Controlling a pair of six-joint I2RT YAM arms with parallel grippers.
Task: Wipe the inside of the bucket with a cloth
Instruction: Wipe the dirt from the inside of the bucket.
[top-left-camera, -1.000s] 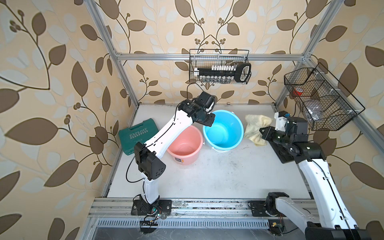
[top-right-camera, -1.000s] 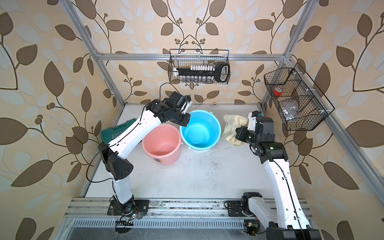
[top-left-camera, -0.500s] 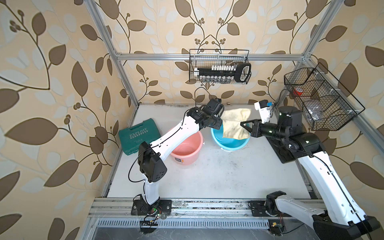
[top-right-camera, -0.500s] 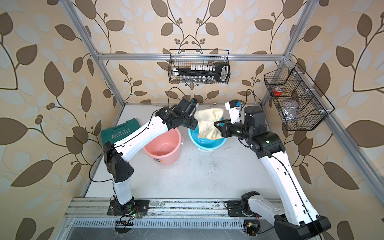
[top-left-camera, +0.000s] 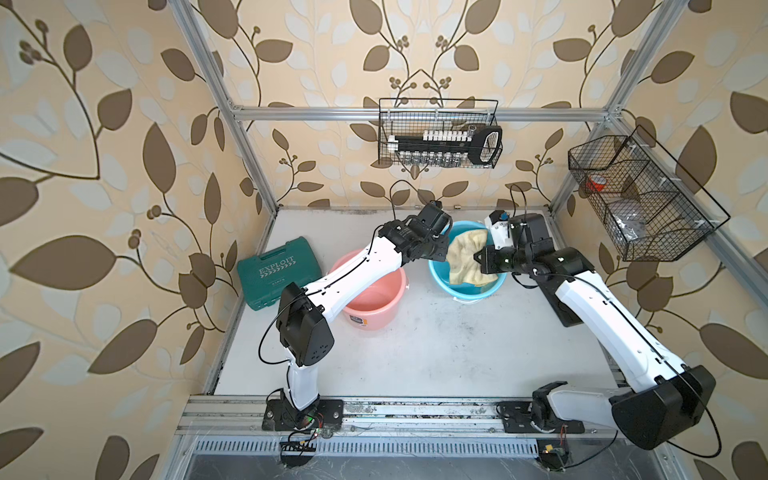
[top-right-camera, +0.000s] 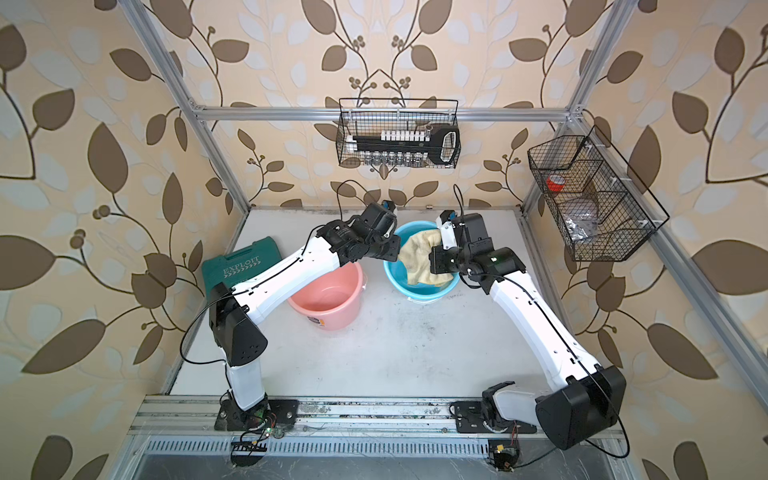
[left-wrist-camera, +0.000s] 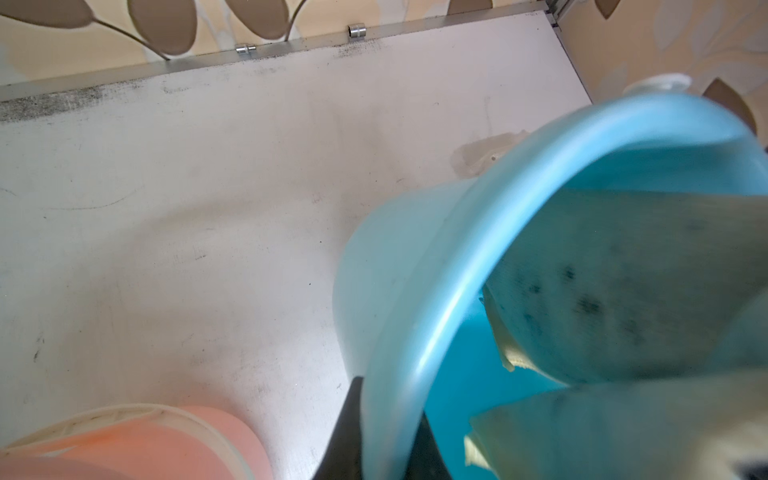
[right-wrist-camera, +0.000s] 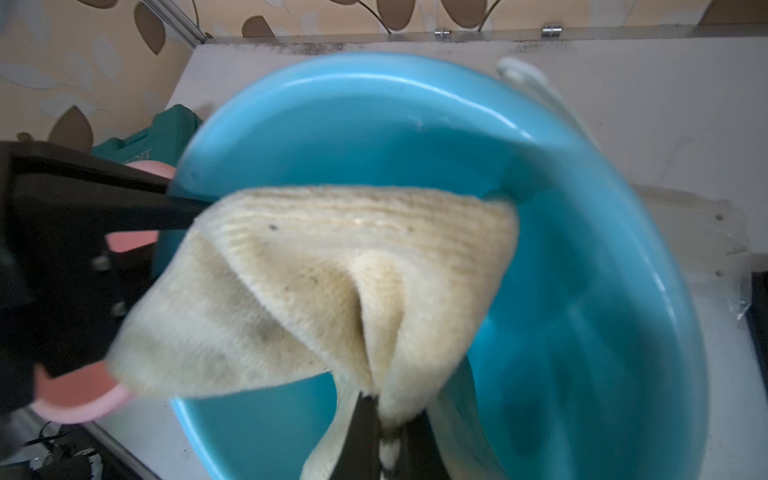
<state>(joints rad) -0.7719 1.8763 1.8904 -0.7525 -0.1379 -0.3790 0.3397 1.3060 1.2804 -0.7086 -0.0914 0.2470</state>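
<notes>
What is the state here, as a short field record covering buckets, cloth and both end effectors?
target: blue bucket, beside pink bucket
tool: cloth, pale yellow, stained, hanging into the bucket's mouth
left end effector: shut on the blue bucket's rim
right end effector: shut on the cloth
also present: green case, untouched

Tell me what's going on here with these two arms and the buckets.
The left gripper is shut on the rim of the blue bucket and seems to hold it tipped. The right gripper is shut on the pale yellow cloth, which hangs in the bucket's mouth. Whether it touches the inner wall is hard to tell. The pink bucket and the green tool case stand aside on the table.
</notes>
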